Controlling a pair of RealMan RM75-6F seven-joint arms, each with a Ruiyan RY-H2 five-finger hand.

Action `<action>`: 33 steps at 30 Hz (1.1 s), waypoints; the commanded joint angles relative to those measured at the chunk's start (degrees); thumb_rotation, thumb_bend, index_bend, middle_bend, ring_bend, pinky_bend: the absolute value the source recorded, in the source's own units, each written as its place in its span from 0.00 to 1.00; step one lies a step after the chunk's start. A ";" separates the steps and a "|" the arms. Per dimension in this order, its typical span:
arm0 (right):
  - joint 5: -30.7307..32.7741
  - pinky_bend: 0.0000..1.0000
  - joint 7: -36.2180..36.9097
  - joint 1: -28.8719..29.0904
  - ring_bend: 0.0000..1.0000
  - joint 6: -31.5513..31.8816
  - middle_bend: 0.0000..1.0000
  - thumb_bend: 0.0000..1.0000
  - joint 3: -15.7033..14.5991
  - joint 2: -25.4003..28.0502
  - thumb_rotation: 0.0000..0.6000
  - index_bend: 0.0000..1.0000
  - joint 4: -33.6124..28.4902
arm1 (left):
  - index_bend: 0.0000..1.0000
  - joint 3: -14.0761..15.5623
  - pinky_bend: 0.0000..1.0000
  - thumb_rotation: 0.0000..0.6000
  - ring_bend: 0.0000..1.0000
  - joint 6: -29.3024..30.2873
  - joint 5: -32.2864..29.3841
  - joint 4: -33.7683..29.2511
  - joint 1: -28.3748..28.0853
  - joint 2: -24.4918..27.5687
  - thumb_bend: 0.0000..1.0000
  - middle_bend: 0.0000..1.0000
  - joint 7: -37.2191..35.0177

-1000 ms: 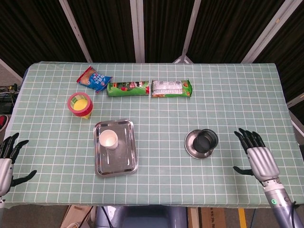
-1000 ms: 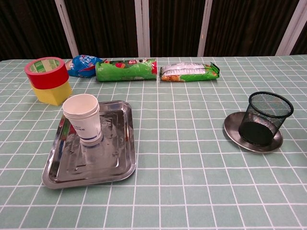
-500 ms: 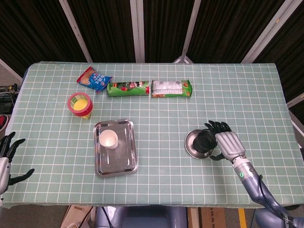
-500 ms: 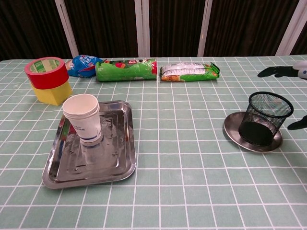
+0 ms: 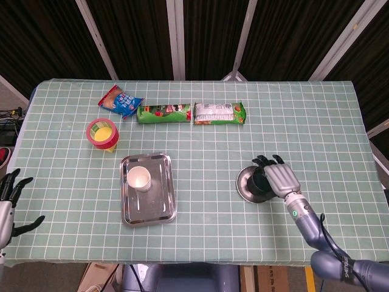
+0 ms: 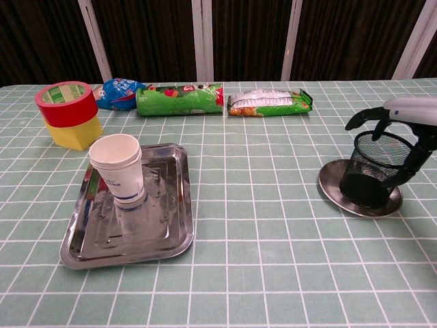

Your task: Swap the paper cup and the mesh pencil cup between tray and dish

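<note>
Right robot hand (image 5: 281, 179) just slid in over the pencil cup (image 6: 377, 169) at lower right, fingers spread, not gripping yet, so the swap's starting.

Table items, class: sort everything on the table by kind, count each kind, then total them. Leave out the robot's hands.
Cups: 2, paper cup, mesh pencil cup
Metal holders: 2, tray, dish
Snack packs: 3
Tape roll: 1
Yellow block: 1
Total: 9

Table (image 5: 304, 115) covered with a pale green cloth bearing a white grid pattern. Dark corrugated panels stand behind it, divided by pale metal struts (image 5: 175, 36), upright and slanted. Cardboard box (image 5: 100, 277) on floor below the near edge.
</note>
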 commanded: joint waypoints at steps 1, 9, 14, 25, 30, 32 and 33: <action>-0.63 0.23 -0.58 0.33 0.36 1.08 0.23 0.00 -0.29 -0.61 1.00 0.28 1.08 | 0.18 -0.02 0.13 1.00 0.00 0.14 0.03 0.00 0.07 0.06 0.10 0.00 -0.03; -3.48 0.37 0.22 0.76 0.47 3.70 0.32 0.00 -0.23 -1.78 1.00 0.39 2.68 | 0.18 0.20 0.13 1.00 0.00 0.08 0.32 -0.20 0.13 0.13 0.10 0.00 -0.11; -4.40 0.37 -0.46 2.45 0.47 4.27 0.32 0.00 1.19 -1.60 1.00 0.39 1.44 | 0.18 -0.01 0.13 1.00 0.00 0.15 -0.17 -0.24 0.22 0.26 0.10 0.00 -0.27; 8.24 0.37 -6.86 14.40 0.47 -3.16 0.32 0.00 6.12 -7.18 1.00 0.39 4.55 | 0.18 -1.68 0.14 1.00 0.00 -0.73 -3.28 1.10 -0.44 -0.42 0.10 0.00 0.00; 11.58 0.37 -7.79 18.92 0.47 -4.87 0.32 0.00 6.26 -12.38 1.00 0.39 10.79 | 0.17 -2.10 0.14 1.00 0.00 -1.22 -4.44 1.55 -0.68 -0.65 0.10 0.00 0.53; 11.70 0.34 -7.24 19.67 0.45 -5.33 0.32 0.00 6.13 -13.65 1.00 0.38 12.37 | 0.17 -2.17 0.14 1.00 0.00 -1.52 -4.82 1.53 -0.75 -0.56 0.10 0.00 0.37; 11.70 0.32 -6.76 19.99 0.43 -5.68 0.31 0.00 6.01 -14.29 1.00 0.36 13.24 | 0.17 -2.20 0.14 1.00 0.00 -1.65 -4.94 1.48 -0.79 -0.48 0.10 0.00 0.23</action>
